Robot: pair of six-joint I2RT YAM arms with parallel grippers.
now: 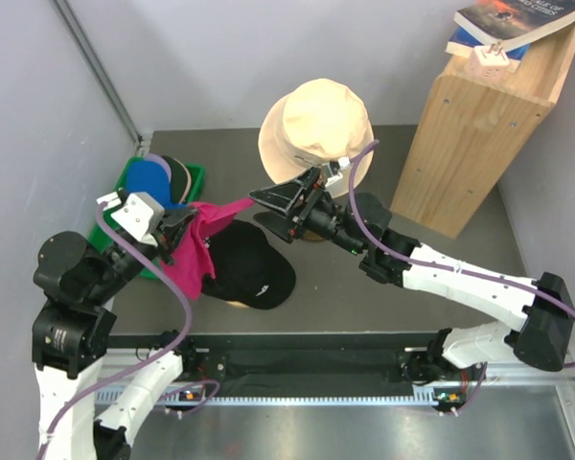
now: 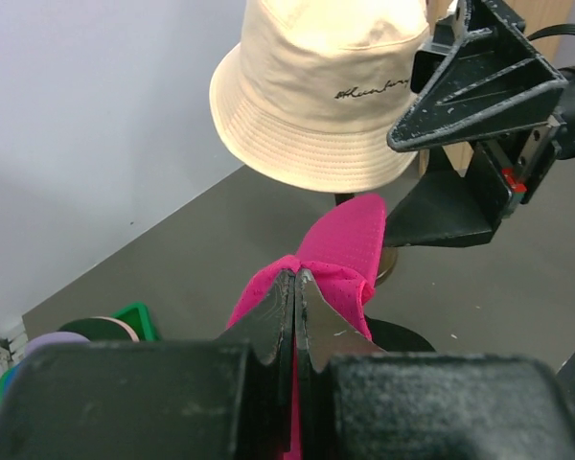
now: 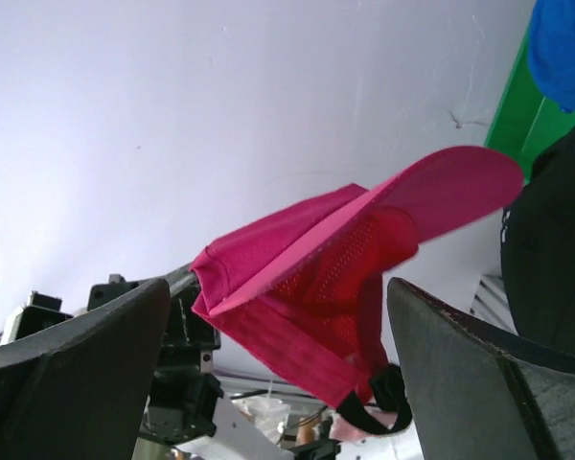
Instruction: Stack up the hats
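My left gripper (image 1: 177, 226) is shut on the crown of a magenta cap (image 1: 197, 251), which hangs crumpled above the table with its brim pointing right. In the left wrist view the fingertips (image 2: 289, 287) pinch the pink cloth (image 2: 350, 240). A black cap (image 1: 255, 268) with a small white logo sits on a stand just right of it. My right gripper (image 1: 265, 209) stands wide open, facing the magenta brim from the right. In the right wrist view the magenta cap (image 3: 316, 278) hangs in front of the spread fingers (image 3: 489, 383), apart from them.
A green bin (image 1: 196, 177) at the left wall holds a blue cap (image 1: 149, 177) and a dark one. A beige bucket hat (image 1: 316, 125) sits on a stand behind the right gripper. A tall wooden box (image 1: 479, 125) with books on top stands at the back right.
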